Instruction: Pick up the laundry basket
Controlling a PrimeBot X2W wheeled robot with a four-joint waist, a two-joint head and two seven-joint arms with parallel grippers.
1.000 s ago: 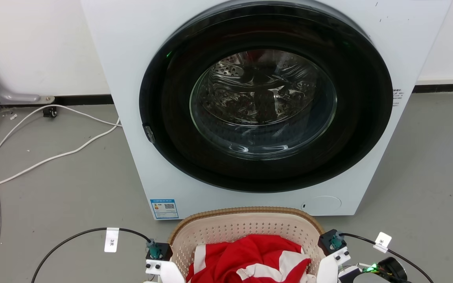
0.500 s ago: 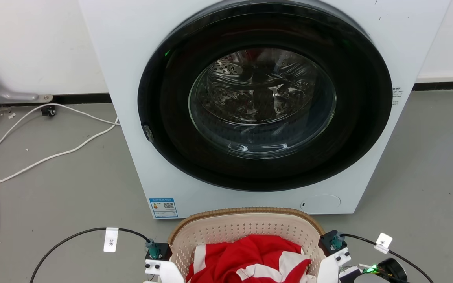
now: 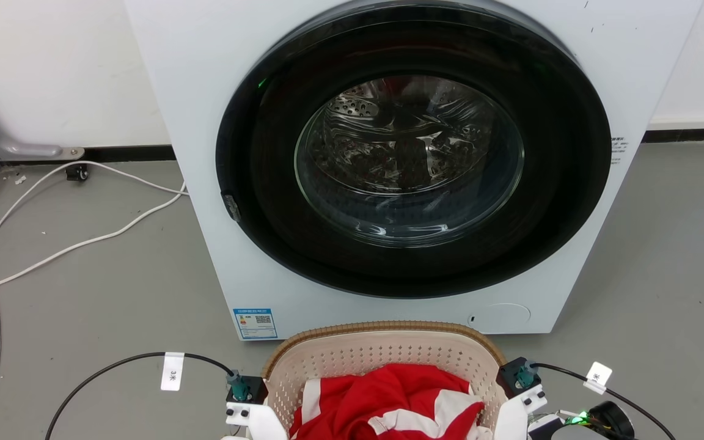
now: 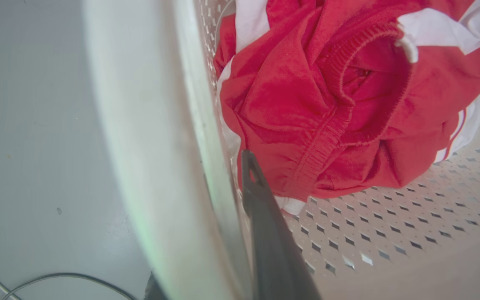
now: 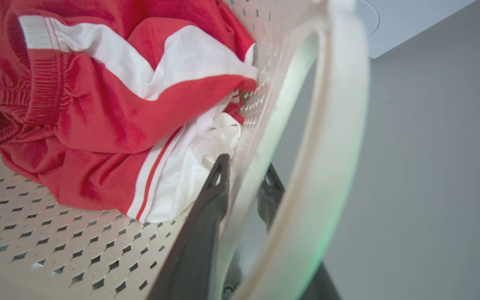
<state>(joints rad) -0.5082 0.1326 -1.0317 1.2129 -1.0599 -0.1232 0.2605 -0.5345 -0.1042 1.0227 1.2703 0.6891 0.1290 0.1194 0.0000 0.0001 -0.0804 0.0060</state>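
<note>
Low in the middle of the head view, the laundry basket (image 3: 382, 353), just in front of the white washing machine (image 3: 303, 315) with its big round dark door (image 3: 413, 159). Red and white clothes (image 3: 388, 400) bunched up inside. From the head view, two wrists (image 3: 245, 400) tight against the basket's sides, one left, one right. From the wrist views, the fingers up close. Across the left wall, the left gripper (image 4: 223, 171): one dark finger (image 4: 265, 225) inside, flat along the holey wall and touching the red cloth, the other mostly hidden behind the white handle (image 4: 140, 146), so cannot tell if squeezing or loose. Across the right wall, the right gripper (image 5: 246, 166): one finger inside beside the white cloth, one outside in the gap under the handle loop (image 5: 327, 158), both pressed close on the thin wall, holding it. Far rim of the basket very near the machine's front, little room that way. Wide grey floor (image 3: 95, 293) on both sides. White cable (image 3: 52, 253) well off to the left, a black cable (image 3: 113, 365) curling by each wrist.
</note>
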